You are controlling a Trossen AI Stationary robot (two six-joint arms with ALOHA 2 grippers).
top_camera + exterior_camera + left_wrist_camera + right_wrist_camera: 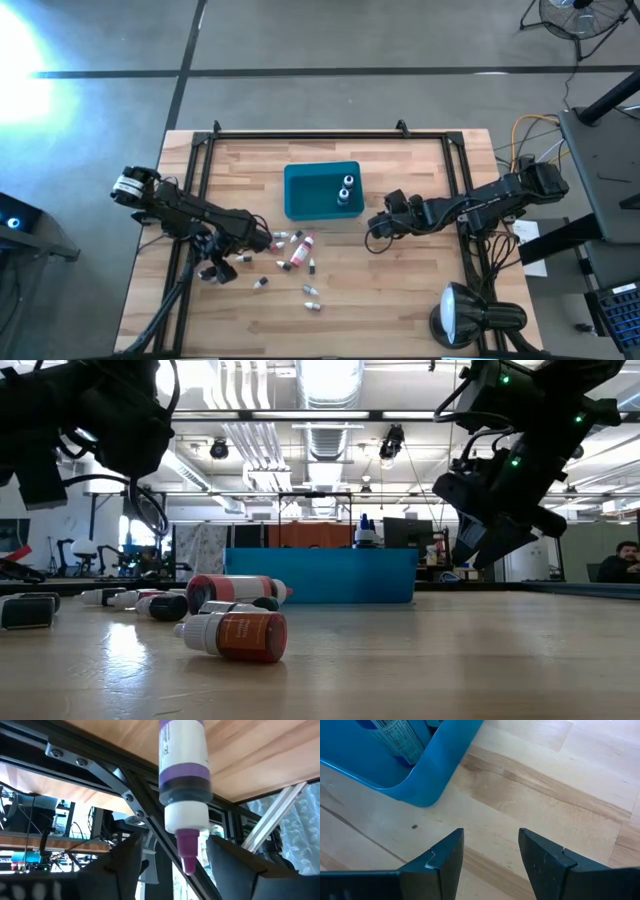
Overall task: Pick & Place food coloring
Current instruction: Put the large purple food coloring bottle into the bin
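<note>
Left gripper [172,870], jaws spread and holding nothing, lines up on a purple-tipped white dropper bottle [183,790]; right gripper [487,862], open and empty, waits at the teal plastic bin's [300,195] three o'clock.

— What sits ahead of the right hand [487,865]?

— The rounded corner of a blue bin [437,767], resting on the light wooden bench [545,780]. Its wall curves up from the wood and hides most of what is inside.

— Anything visible in it?

— One bottle [395,740] with a printed label stands just behind the wall; its cap is out of view.

— And the fingers [442,862]?

— Two dark ones, apart, with bare wood showing between them. They hold nothing and lie near the bin's corner without touching it.
</note>
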